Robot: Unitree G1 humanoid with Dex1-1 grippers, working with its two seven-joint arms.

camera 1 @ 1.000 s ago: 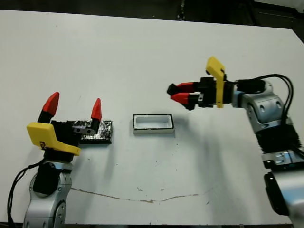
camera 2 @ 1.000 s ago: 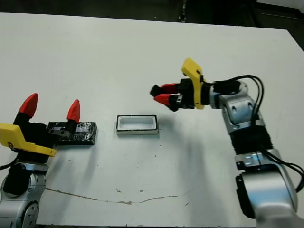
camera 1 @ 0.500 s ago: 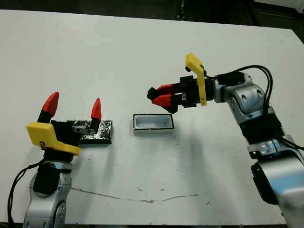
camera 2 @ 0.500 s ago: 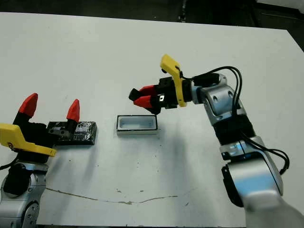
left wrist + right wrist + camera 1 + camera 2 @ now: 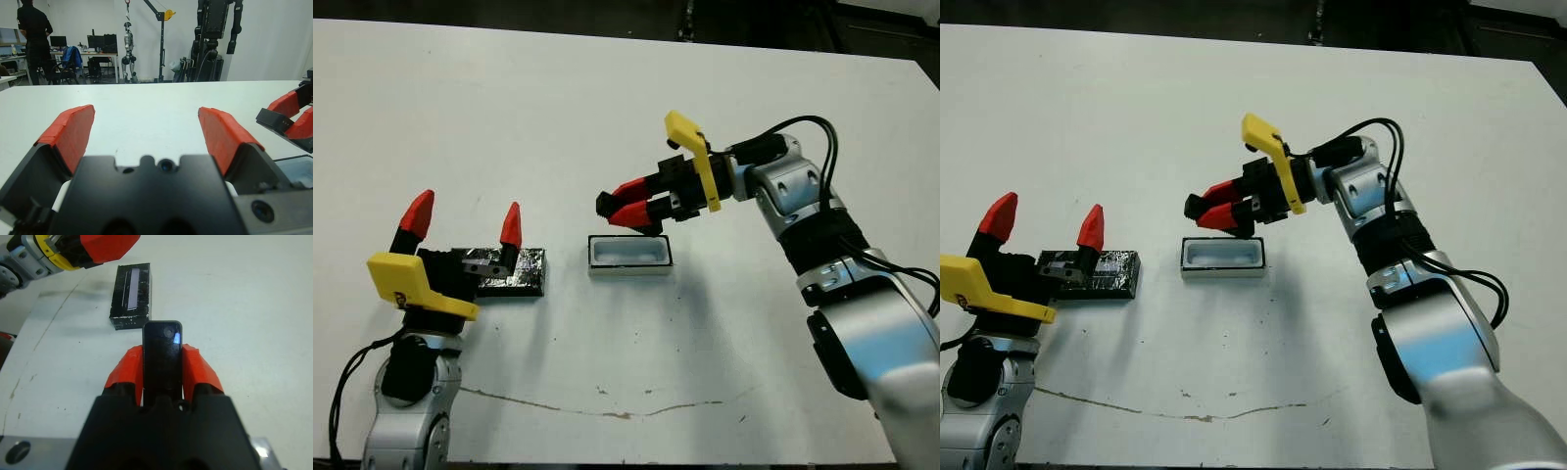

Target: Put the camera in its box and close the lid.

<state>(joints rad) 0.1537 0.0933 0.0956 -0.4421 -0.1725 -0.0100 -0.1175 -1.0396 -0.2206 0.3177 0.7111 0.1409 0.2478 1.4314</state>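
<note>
While the left gripper [image 5: 465, 227] was held at the near left of the white table [image 5: 607, 108], its red fingers [image 5: 227, 132] were spread wide apart with nothing between them, and the lid [image 5: 514, 272] was seen lying flat just beyond and below them, partly hidden by the gripper body. To the right of the lid, slightly apart, the box [image 5: 628, 254] was set open side up, white interior shown. Farther back, the right gripper [image 5: 617, 208] was held in the air just above the box's far left edge, clamped on the camera [image 5: 162, 357], whose black tip was seen poking out past the fingertips.
</note>
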